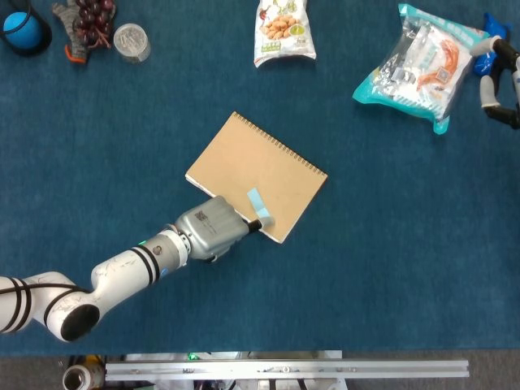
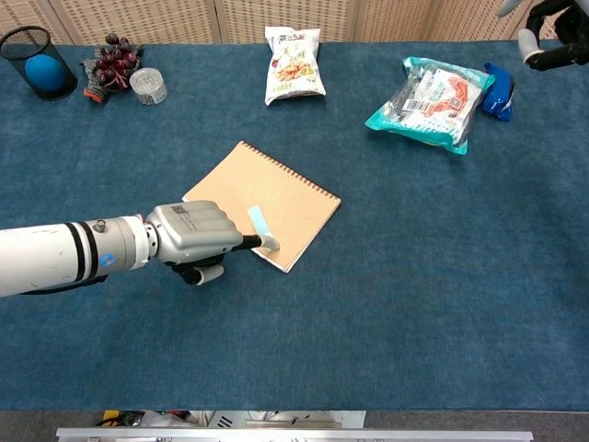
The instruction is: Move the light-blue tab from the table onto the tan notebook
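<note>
At the tan notebook's [image 1: 256,175] near corner, left hand [image 1: 213,228] is fisted, one fingertip touching the light-blue tab [image 1: 257,204]; tab lies flat on the cover; right hand [image 2: 550,37] curled, grip indeterminate.

Far left: black cup [image 2: 24,46] holding blue ball [image 2: 44,71], grapes [image 2: 112,60], tin [image 2: 147,86]. Far centre: snack bag [image 2: 294,64]. Far right: teal packet [image 2: 431,102].

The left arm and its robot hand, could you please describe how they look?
The left arm is a glossy white tube with black bands near the wrist and a small blue dot. The left robot hand has a silver-grey metal shell with a small printed label and pale fingertips.
</note>
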